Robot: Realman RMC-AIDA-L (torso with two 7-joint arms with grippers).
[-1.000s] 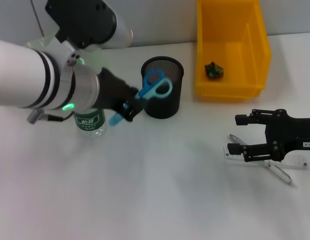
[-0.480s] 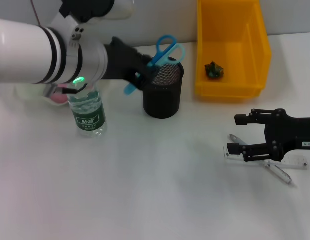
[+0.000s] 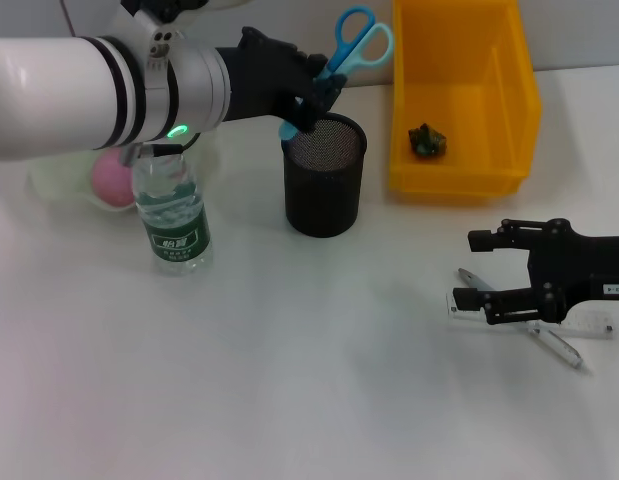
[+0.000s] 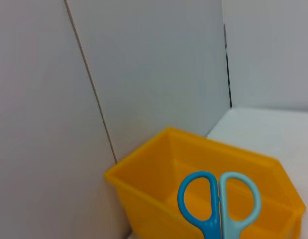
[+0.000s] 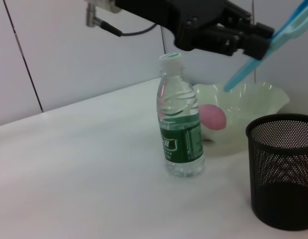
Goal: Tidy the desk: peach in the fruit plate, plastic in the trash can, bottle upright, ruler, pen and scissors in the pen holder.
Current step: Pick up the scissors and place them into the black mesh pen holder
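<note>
- Left gripper (image 3: 307,100) clamped on scissors (image 3: 351,47), tilted above holder (image 3: 325,188)
- Right gripper (image 3: 476,272) spread apart, over ruler (image 3: 589,322) and pen (image 3: 555,346)
- Bottle (image 3: 172,215) upright

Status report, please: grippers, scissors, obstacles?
Left gripper shut on scissors, above pen holder. Right gripper open over ruler. Nothing blocking.

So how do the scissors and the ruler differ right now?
The scissors are blue, held aloft in the left tool, tilted above the pen holder. The ruler is clear and lies flat on the desk under the right tool. Neither is in the holder yet.
</note>
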